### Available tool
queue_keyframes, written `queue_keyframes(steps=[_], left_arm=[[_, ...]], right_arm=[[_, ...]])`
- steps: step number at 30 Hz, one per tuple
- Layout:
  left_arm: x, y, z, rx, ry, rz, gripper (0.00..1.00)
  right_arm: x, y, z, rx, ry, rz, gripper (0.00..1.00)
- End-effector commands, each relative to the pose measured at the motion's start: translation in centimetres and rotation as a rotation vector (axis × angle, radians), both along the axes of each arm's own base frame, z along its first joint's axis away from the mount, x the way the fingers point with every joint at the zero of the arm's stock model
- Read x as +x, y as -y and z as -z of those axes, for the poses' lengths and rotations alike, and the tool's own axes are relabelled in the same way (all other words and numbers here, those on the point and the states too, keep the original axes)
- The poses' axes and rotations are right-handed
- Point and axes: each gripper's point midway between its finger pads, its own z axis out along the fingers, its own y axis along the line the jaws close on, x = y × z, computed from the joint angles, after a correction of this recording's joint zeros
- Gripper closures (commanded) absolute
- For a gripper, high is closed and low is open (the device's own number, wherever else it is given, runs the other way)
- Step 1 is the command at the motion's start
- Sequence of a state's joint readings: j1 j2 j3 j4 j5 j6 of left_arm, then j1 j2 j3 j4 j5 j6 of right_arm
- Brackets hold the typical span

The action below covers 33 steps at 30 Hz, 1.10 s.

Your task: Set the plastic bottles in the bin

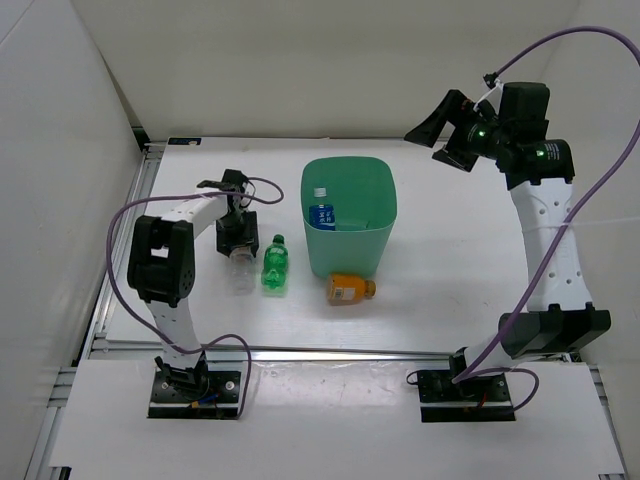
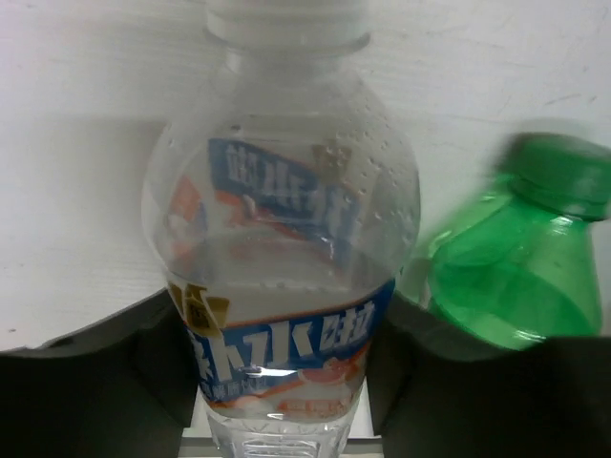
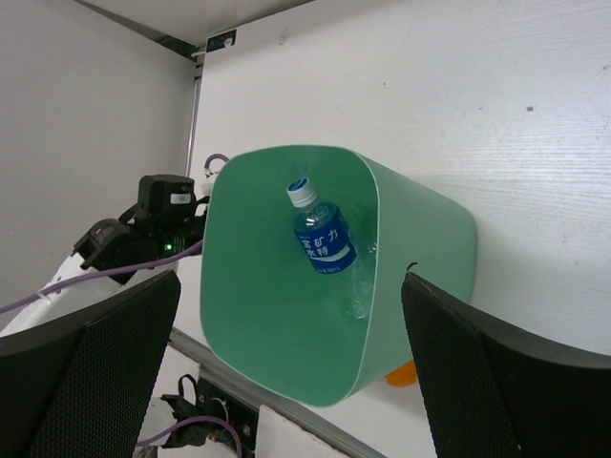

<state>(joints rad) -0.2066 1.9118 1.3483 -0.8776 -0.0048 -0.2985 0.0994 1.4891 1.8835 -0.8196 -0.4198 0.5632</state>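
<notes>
My left gripper (image 1: 238, 238) is low over the table, shut on a clear bottle with a white-blue label (image 2: 282, 315) that lies on the table (image 1: 241, 268). Its dark fingers (image 2: 105, 382) press both sides of the bottle. A green bottle (image 1: 275, 264) (image 2: 516, 258) lies just right of it. A short orange bottle (image 1: 350, 290) (image 3: 401, 374) lies in front of the mint-green bin (image 1: 385, 200) (image 3: 430, 239). Inside the bin is a clear bottle with a blue label (image 1: 322, 213) (image 3: 323, 234), and beside it something clear shows faintly. My right gripper (image 1: 438, 140) (image 3: 289, 286) hangs open, high at the back right, empty.
White walls close the table at the back and left. An aluminium rail (image 1: 120, 270) runs along the left and front edges. Purple cables (image 1: 560, 250) trail from both arms.
</notes>
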Motion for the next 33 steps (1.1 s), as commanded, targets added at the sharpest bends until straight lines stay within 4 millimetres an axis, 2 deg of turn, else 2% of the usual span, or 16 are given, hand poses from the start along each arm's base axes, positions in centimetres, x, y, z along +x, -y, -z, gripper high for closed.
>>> queue_keyframes(steps=[1, 2, 3, 5, 6, 10, 16, 18, 20, 22, 23, 25, 26, 27, 28, 33], left_arm=[[1.8, 0.8, -2.0, -0.044, 0.065, 0.02, 0.38], [2.1, 0.9, -3.0, -0.051, 0.087, 0.01, 0.53], [2.8, 1.1, -4.5, -0.06, 0.119, 0.001, 0.56], [4.0, 0.8, -7.9, -0.031, 0.211, -0.059, 0.6], [5.4, 0.6, -10.9, -0.026, 0.287, -0.093, 0.6], [5.6, -1.2, -17.8, 0.016, 0.41, -0.29, 0.6], [6.9, 4.4, -29.6, -0.334, 0.693, -0.231, 0.59], [7.4, 6.2, -31.7, -0.403, 0.724, -0.211, 0.58], [7.8, 8.7, -35.4, -0.518, 0.801, -0.132, 0.54], [7.5, 12.2, -37.1, -0.626, 0.813, -0.042, 0.48], [7.7, 13.6, -39.2, -0.685, 0.861, -0.003, 0.46], [7.6, 17.9, -38.6, -0.748, 0.811, 0.106, 0.43], [7.2, 19.4, -39.9, -0.785, 0.826, 0.172, 0.42], [7.6, 21.1, -38.3, -0.8, 0.778, 0.213, 0.42], [6.3, 23.1, -38.0, -0.847, 0.734, 0.277, 0.4], [4.3, 25.4, -38.0, -0.853, 0.729, 0.364, 0.0]], right_arm=[[-0.8, 0.0, -1.0, 0.0, 0.049, -0.03, 0.0], [-0.8, 0.0, -1.0, 0.0, 0.049, -0.03, 0.0], [-0.9, -0.1, -1.1, 0.005, 0.049, -0.041, 0.0], [-0.7, -0.2, -0.8, 0.005, 0.04, -0.041, 0.0], [-0.7, -0.2, -0.8, 0.005, 0.04, -0.041, 0.0], [-0.5, -0.3, -0.5, 0.009, 0.03, -0.051, 0.0], [-0.1, -0.6, 0.1, 0.02, 0.005, -0.056, 0.0], [0.2, -0.6, 0.4, 0.026, -0.01, -0.052, 0.0], [0.1, -0.7, 0.4, 0.03, -0.01, -0.06, 0.0], [-0.2, -0.7, 1.3, 0.029, -0.033, -0.06, 0.0], [-0.5, -0.7, 1.3, 0.029, -0.033, -0.06, 0.0], [-0.7, -0.5, 1.8, 0.024, -0.043, -0.052, 0.0], [-1.0, -0.5, 1.7, 0.024, -0.04, -0.052, 0.0], [-1.1, -0.5, 1.7, 0.024, -0.034, -0.052, 0.0], [-1.0, -0.4, 1.7, 0.02, -0.034, -0.044, 0.0], [-1.8, 0.7, 1.7, 0.005, -0.019, -0.012, 0.0]])
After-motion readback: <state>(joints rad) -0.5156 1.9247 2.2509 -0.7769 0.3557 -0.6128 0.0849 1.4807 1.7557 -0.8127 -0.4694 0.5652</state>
